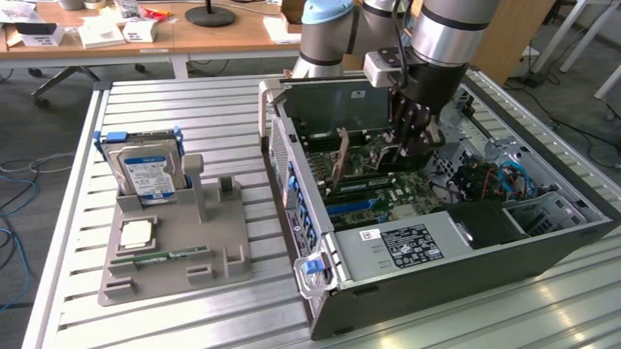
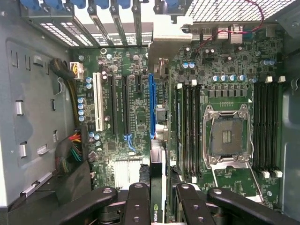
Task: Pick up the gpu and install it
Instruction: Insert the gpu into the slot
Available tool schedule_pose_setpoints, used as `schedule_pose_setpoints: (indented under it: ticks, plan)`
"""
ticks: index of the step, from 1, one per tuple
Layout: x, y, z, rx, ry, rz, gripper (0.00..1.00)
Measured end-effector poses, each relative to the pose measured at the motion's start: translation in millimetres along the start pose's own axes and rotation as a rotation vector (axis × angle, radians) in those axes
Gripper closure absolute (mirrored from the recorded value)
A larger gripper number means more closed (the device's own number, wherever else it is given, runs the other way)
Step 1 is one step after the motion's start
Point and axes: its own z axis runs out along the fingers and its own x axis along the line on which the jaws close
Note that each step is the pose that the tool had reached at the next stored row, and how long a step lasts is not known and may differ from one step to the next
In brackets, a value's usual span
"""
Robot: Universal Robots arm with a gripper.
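- The computer case [image 1: 466,254] lies on its side on the slatted counter [image 1: 194,109], with its open side up and the motherboard [image 2: 131,56] exposed.
- The gpu [image 1: 341,158] stands on edge inside the case. In the wrist view the gpu [image 2: 157,164] is seen edge-on, lined up along the long blue slot [image 2: 151,103]. I cannot tell whether its lower edge is in the slot.
- The gripper [image 1: 412,142] reaches down into the case from above. In the wrist view the gripper [image 2: 162,201] has its jaws set narrow, with the gpu's upper edge between them.
- Inside the case, black slots and a white slot [image 2: 99,101] lie beside the blue slot on one flank. The memory slots [image 2: 187,126] run just beside it on the other, with the open processor socket [image 2: 226,136] past them.
- A cable bundle [image 2: 70,150] sits against the case wall, apart from the card.
- The power supply [image 1: 408,243] fills the case's near end, apart from the gripper.
- Outside the case, towards the exterior view's left, a grey holder [image 1: 174,254] carries a hard drive [image 1: 147,171], well apart from the case's edge.
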Motion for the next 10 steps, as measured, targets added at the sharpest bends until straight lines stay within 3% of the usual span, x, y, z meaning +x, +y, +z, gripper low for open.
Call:
schedule_pose_setpoints:
  ticks: [10]
  plan:
    - [0.0,0.1,3.5,0.0001,-0.0004,0.000,0.74]
